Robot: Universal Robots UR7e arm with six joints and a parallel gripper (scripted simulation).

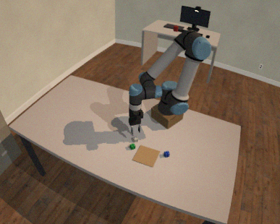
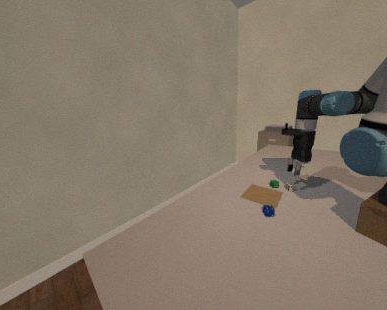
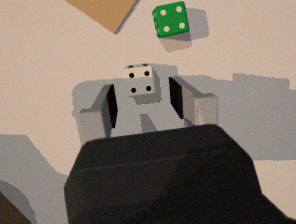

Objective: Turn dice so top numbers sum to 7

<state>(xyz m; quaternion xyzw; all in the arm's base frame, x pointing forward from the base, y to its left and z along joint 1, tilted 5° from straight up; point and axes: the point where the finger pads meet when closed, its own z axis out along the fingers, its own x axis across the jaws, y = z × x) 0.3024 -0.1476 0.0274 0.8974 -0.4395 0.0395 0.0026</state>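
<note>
A white die (image 3: 140, 80) lies on the table off the mat, showing four black pips on top; it also shows in the top view (image 1: 134, 139) and the exterior view (image 2: 289, 186). My gripper (image 3: 142, 94) hangs just above it, open and empty, one finger on each side of the die; it shows in the top view (image 1: 134, 132) too. A green die (image 3: 170, 19) (image 1: 132, 146) with four white pips on top lies beside the tan mat (image 1: 146, 155), off it. A blue die (image 1: 166, 154) lies on the table at the mat's other side.
The arm's wooden base block (image 1: 166, 117) stands behind the dice. The table's near edge runs a little in front of the mat. A desk with a monitor (image 1: 195, 16) stands far back.
</note>
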